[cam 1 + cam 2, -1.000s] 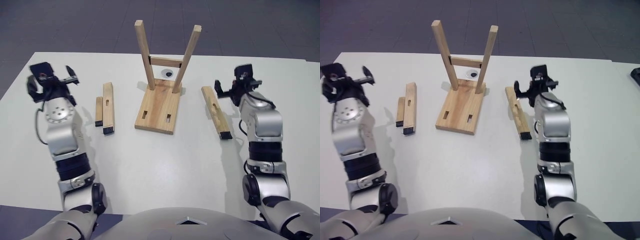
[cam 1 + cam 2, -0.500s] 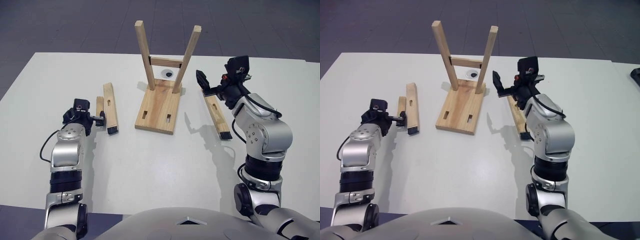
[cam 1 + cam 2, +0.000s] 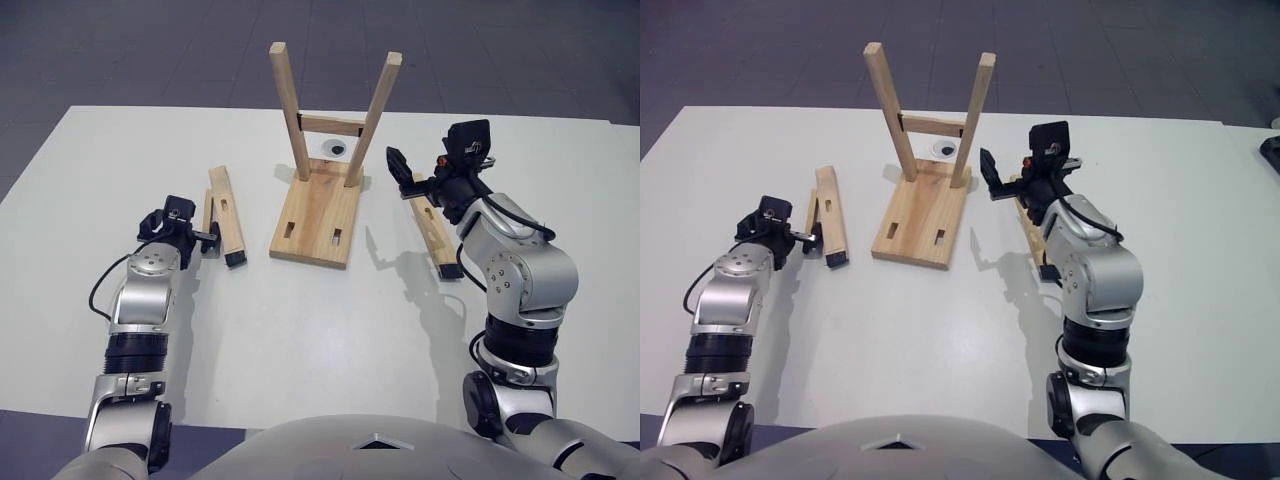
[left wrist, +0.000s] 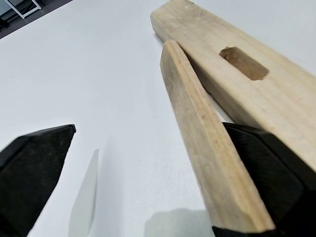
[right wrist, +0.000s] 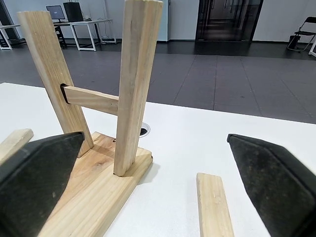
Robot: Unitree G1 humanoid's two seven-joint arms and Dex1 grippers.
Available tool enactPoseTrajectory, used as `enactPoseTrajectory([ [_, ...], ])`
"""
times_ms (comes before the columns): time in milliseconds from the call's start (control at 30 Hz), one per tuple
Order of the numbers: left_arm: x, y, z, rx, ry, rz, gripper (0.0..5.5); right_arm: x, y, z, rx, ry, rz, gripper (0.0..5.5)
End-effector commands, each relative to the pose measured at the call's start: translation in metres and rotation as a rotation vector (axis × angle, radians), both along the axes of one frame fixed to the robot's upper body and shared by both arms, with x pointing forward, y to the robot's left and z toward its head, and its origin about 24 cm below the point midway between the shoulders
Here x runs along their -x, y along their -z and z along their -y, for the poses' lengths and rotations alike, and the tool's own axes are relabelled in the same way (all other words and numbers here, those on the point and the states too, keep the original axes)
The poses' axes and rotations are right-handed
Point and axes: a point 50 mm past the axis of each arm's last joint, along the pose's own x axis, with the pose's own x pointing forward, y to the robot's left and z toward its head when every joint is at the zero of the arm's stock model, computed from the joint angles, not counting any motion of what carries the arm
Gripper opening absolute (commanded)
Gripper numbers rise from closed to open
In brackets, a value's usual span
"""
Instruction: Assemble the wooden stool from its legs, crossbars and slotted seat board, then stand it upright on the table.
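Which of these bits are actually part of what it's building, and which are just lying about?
For the job: seat board; two upright legs and the crossbar joining them; loose left leg; short crossbar beside it; loose right leg.

Lying about: small dark round thing on the table behind the board; desks and a chair in the room beyond.

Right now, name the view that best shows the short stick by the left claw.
The left wrist view: the short stick lies close up between the left claw's open fingers, beside the slotted leg. Both eye views show it small, partly behind that claw.
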Motion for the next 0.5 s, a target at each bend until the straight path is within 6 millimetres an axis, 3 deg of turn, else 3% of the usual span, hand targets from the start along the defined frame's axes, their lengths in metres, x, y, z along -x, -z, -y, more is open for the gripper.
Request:
enactPoseTrajectory([
  [33, 0.0304, 0.0445, -0.0218, -0.003, -0.09, -0.242, 4.59, 0.0006, -0.0047, -0.0026, -0.009, -0.004, 0.012, 5.4],
  [233, 0.0394, 0.0526, -0.0242, 0.07, -0.094, -0.304, 3.62, -0.0016, -0.0053, 0.0014, -0.02, 0.02, 0.015, 5.4],
  [500, 0.0398, 0.0474, -0.0213, 0.097, -0.046, -0.279, 2.23, -0.0038, -0.0092, 0.0051, -0.029, 0.044, 0.027, 5.4],
])
